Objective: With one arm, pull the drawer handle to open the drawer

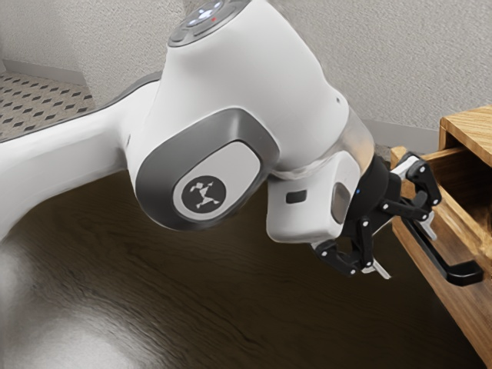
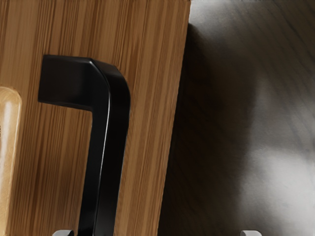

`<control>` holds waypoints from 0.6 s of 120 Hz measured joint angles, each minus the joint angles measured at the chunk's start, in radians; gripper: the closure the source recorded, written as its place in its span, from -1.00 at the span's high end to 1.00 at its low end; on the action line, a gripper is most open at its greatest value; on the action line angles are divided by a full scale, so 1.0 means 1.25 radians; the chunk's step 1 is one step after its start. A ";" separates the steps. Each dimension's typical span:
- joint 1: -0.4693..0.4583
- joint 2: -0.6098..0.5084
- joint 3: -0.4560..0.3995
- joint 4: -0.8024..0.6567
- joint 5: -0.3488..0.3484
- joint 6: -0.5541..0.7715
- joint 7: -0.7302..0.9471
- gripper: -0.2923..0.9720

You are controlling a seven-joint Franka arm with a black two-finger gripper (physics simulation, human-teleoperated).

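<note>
From nine o'clock the white arm (image 1: 207, 146) reaches over the dark table (image 1: 154, 307). Its gripper (image 1: 402, 247) is released, fingers spread wide around the black handle (image 1: 438, 254). At three o'clock the wooden drawer (image 1: 453, 307) stands partly out.

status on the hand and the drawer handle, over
Hand open, black handle between its fingers, not clamped. Drawer looks partly out. Nothing seen blocking the pull.
</note>
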 joint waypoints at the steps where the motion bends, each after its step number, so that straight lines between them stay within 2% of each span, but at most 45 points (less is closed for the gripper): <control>1: 0.000 -0.002 0.000 -0.002 0.000 0.000 0.000 0.10; 72: 0.006 -0.142 -0.001 -0.155 0.004 0.006 -0.007 0.11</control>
